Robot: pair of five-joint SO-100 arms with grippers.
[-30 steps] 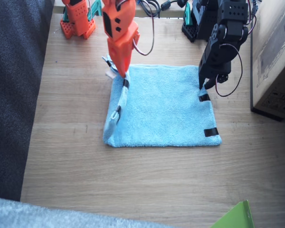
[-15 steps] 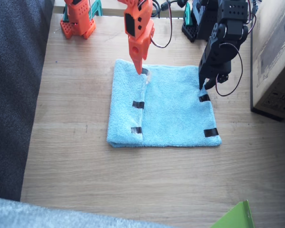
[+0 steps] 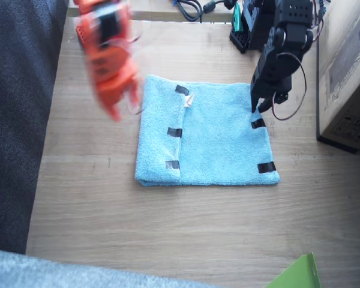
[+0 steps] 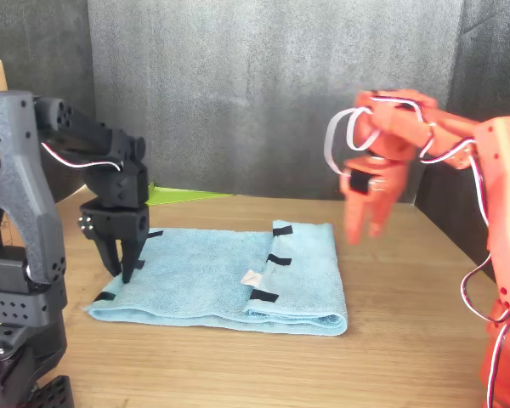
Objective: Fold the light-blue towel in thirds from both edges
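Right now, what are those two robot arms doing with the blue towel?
They are folding the light-blue towel on the table. One side is already folded over, its black tape strips lying on top. The orange right arm's gripper is off the towel, blurred in the air. The black left arm's gripper points down at the other, unfolded edge.

No legible text, label, brand, number or sign appears in either view. The small white tag (image 3: 188,100) on the fluffy light-blue terry towel (image 3: 216,144) shows no readable print. The brown cardboard box (image 3: 347,72) carries a pale panel whose markings are too blurred to read.
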